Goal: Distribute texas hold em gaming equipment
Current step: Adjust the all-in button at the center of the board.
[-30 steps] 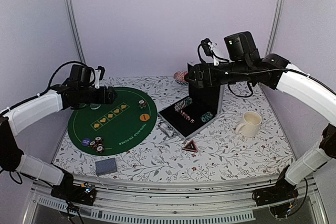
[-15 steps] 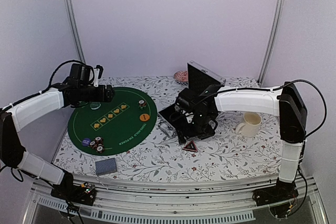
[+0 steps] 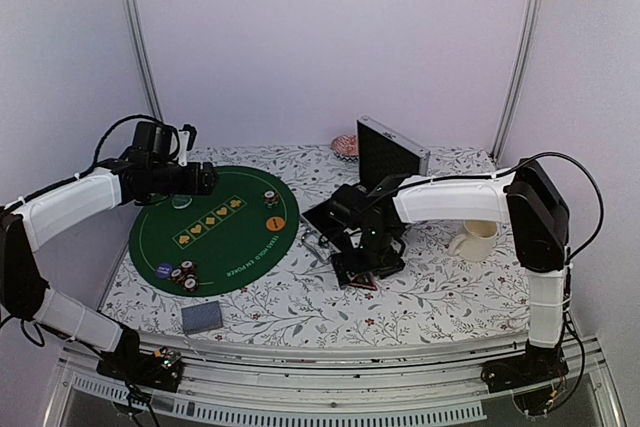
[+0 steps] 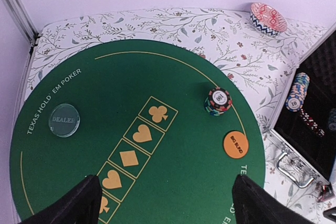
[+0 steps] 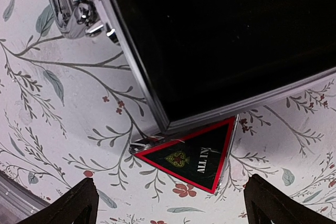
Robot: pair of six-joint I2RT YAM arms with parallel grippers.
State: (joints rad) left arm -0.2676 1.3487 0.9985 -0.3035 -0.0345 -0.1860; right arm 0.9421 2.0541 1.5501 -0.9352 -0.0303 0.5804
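Cards point(image 3: 201, 317) face-down nearest me, just off the green mat point(image 3: 150, 237); poker chips point(image 3: 182, 273) clustered on its near rim, orange button point(image 4: 235, 144) and one chip stack point(image 4: 218, 101) further in. Change: my right gripper point(image 5: 173, 208) has dropped from high above the case point(image 5: 220, 40) to hover, fingers wide apart, over the ALL IN triangle point(image 5: 194, 156) at its front corner, likely my next pickup. Left gripper point(image 4: 165, 203) unmoved, fingers apart above the mat

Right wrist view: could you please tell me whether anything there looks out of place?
Yes: the triangular All In marker lies on the flowered cloth, butted against a corner of the open case and well off the green mat.
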